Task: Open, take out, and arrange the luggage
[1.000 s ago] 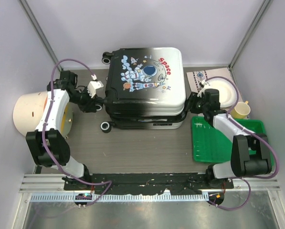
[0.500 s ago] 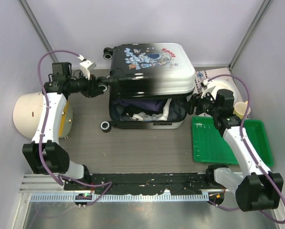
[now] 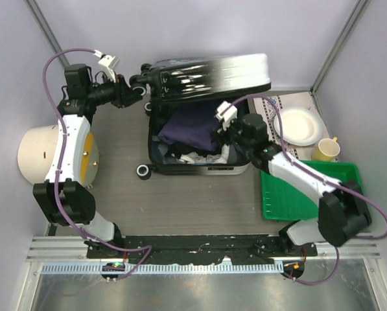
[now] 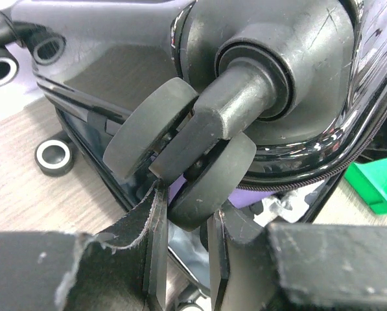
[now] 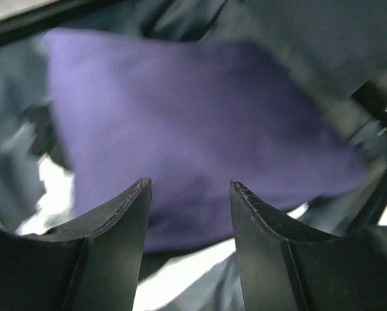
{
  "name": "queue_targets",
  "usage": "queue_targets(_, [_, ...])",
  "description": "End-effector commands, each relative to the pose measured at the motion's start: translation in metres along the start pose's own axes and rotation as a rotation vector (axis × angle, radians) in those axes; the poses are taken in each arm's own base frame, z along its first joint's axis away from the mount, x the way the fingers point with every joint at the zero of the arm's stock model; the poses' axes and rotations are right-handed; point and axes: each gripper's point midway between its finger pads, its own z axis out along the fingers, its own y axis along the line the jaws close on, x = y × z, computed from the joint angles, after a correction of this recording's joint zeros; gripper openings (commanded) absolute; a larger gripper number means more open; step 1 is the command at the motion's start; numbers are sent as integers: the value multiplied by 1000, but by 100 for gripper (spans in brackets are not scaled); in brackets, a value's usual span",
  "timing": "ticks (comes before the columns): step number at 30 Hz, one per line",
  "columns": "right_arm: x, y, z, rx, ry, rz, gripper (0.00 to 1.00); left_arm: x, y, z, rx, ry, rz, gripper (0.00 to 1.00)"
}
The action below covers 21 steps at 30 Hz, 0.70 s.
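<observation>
The luggage (image 3: 199,146) lies open, its white-to-black lid (image 3: 209,72) raised nearly upright at the back. A folded purple cloth (image 3: 190,129) and white and grey items lie in the lower half. My left gripper (image 3: 133,91) is shut on a black wheel (image 4: 212,172) at the lid's left corner, its jaws (image 4: 185,227) pinching that wheel. My right gripper (image 3: 227,126) hovers over the right side of the open interior. In the right wrist view it (image 5: 190,194) is open and empty, with the purple cloth (image 5: 193,123) just beyond the fingertips.
A cream bin (image 3: 41,152) lies on its side at the left. A green tray (image 3: 310,191) is at the right. A white plate (image 3: 297,125), a yellow cup (image 3: 325,150) and a patterned mat (image 3: 271,103) are behind it. The luggage's lower wheel (image 3: 142,170) sticks out left.
The lid has swung from closed to nearly upright, lifted by my left gripper on its wheel. My right gripper left the luggage's right edge and moved left over the open interior.
</observation>
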Motion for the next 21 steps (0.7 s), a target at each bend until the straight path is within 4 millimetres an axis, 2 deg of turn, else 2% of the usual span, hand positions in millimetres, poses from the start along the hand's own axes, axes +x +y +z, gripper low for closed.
queue_targets(1, [-132,-76,21,297,-310,-148,57,-37,20,-1,-102,-87,-19,7])
queue_targets(2, [-146,-83,23,321,-344,-156,58,-36,19,-2,-102,-76,-30,27])
queue_targets(3, [-142,-88,37,336,-332,-164,60,-36,19,-3,-112,-70,-31,40])
queue_targets(4, [-168,-96,37,355,-384,-174,61,-35,19,-5,-124,-64,-38,51])
queue_targets(5, [-172,-105,41,393,-387,-166,61,-29,20,-6,-138,-48,-52,63])
queue_targets(7, [-191,-118,51,436,-422,-168,63,-30,23,-18,-195,-58,-48,69])
queue_targets(8, [-197,-123,54,453,-438,-171,64,-24,26,-22,-217,-59,-66,76])
queue_targets(10, [-209,-135,67,488,-461,-178,64,-28,22,-37,-246,-95,-92,80])
queue_targets(12, [-214,-148,78,515,-473,-177,66,-18,28,-48,-291,-97,-123,83])
queue_targets(13, [-217,-161,87,557,-477,-172,67,-23,20,-61,-313,-123,-106,84])
queue_targets(14, [-214,-173,92,585,-473,-165,68,-11,26,-66,-340,-114,-124,84])
queue_targets(15, [-214,-183,95,613,-478,-149,70,-9,22,-72,-347,-121,-119,84])
queue_targets(16, [-233,-196,88,651,-524,-132,71,-9,14,-81,-354,-138,-102,84])
queue_targets(17, [-213,-206,106,669,-491,-93,72,9,13,-82,-349,-108,-108,85])
queue_targets(18, [-213,-219,106,695,-493,-76,74,16,7,-83,-335,-91,-93,85])
queue_targets(19, [-230,-232,100,724,-535,-62,75,25,-2,-87,-325,-73,-90,85])
queue_targets(20, [-215,-240,113,733,-509,-42,75,41,-3,-86,-318,-39,-93,85])
queue_targets(21, [-214,-250,114,749,-515,-40,78,49,-5,-87,-317,-27,-100,85])
